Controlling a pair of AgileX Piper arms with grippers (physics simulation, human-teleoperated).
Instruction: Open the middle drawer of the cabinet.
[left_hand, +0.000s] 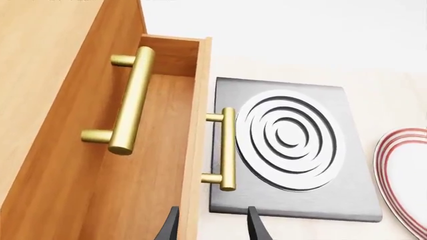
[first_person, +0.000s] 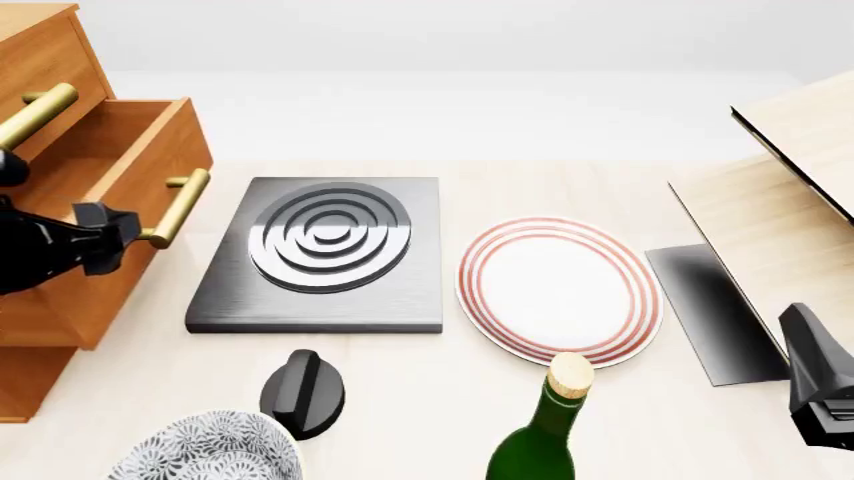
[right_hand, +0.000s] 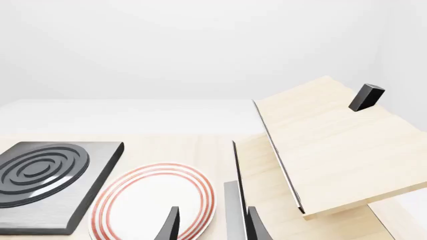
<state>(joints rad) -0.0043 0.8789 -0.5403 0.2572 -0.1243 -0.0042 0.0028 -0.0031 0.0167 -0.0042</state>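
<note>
We have the orange-brown wooden middle drawer (first_person: 127, 165) pulled well out of the tall wood-grain cabinet (first_person: 40, 45) at the desk's left, its brass bar handle (first_person: 180, 207) jutting toward the grey ringed hob plate (first_person: 327, 250), but the opening is still under way. Our left end effector (left_hand: 212, 225) sits astride the drawer's front panel, pulling it open, fingers spread and holding nothing. The right end effector (right_hand: 212, 225) idles spread apart well to the right of the red-rimmed white plate (right_hand: 157, 202); we judge some pulling still remains.
</note>
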